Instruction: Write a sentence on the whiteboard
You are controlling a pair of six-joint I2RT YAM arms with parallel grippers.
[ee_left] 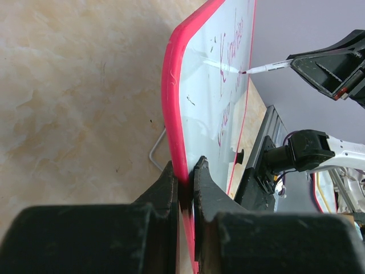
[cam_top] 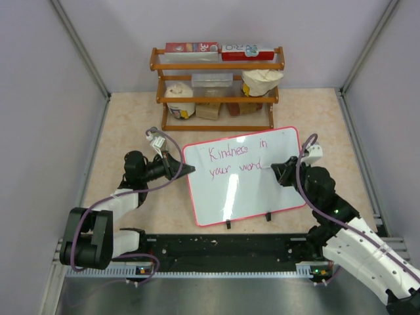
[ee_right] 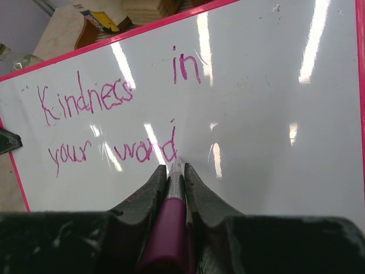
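The whiteboard [cam_top: 252, 190] stands tilted on the table, with a red-pink frame [ee_left: 171, 108] and glossy white face [ee_right: 274, 103]. The sentence [ee_right: 114, 120] in pink-magenta reads "Kindness in" over "your word". My left gripper [ee_left: 185, 177] is shut on the board's left edge, one finger on each side of the frame; from above that gripper [cam_top: 186, 167] sits at the board's left side. My right gripper [ee_right: 174, 171] is shut on a magenta marker [ee_right: 171, 222], whose tip touches the board just right of the "d". From above, the right gripper [cam_top: 277, 169] is over the second line's end.
A wooden two-tier rack [cam_top: 216, 85] with boxes, a jar and bags stands behind the board. Two black clip feet [cam_top: 228, 224] hold the board's lower edge. A black rail [cam_top: 216, 246] runs along the near table edge. Grey walls close in both sides.
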